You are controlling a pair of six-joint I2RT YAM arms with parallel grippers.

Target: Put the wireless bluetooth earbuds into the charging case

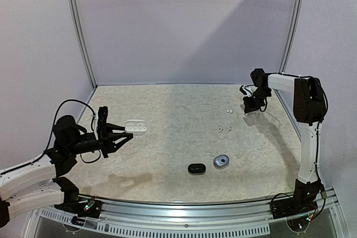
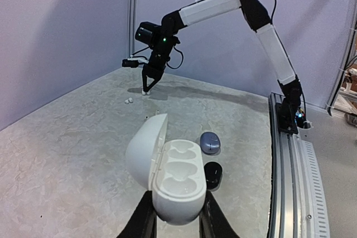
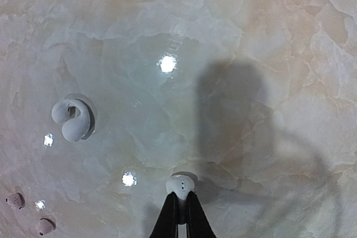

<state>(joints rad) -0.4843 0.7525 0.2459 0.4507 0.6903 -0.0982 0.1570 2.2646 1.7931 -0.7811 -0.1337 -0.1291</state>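
1. Pinching a white earbud (image 3: 181,184) at bottom centre of the right wrist view: right gripper (image 3: 179,211) has its fingers drawn almost together on it. Can't tell whether the bud touches the surface.
2. Second white earbud (image 3: 72,120) lies loose at the left of that view. Two small pinkish bits (image 3: 14,200) at bottom left are too small to identify.
3. Charging case (image 2: 170,174), white, lid open, wells empty, is clamped between the left gripper (image 2: 175,218) fingers at lower centre of the left wrist view, well apart from the right arm.
4. Step in hand, my read: carry the bud to the case. The grip looks shallow, so lift straight up and slowly, watch for twist, line the bud up with a well before release, and hold the case steady.
5. Grey case (image 1: 221,161) and black case (image 1: 196,168) sit at lower centre of the top view. Pass above them.
6. Tabletop (image 1: 167,110) is glossy with a marble pattern and glare spots, and probably slippery. Plain pale walls (image 1: 184,26) surround it.
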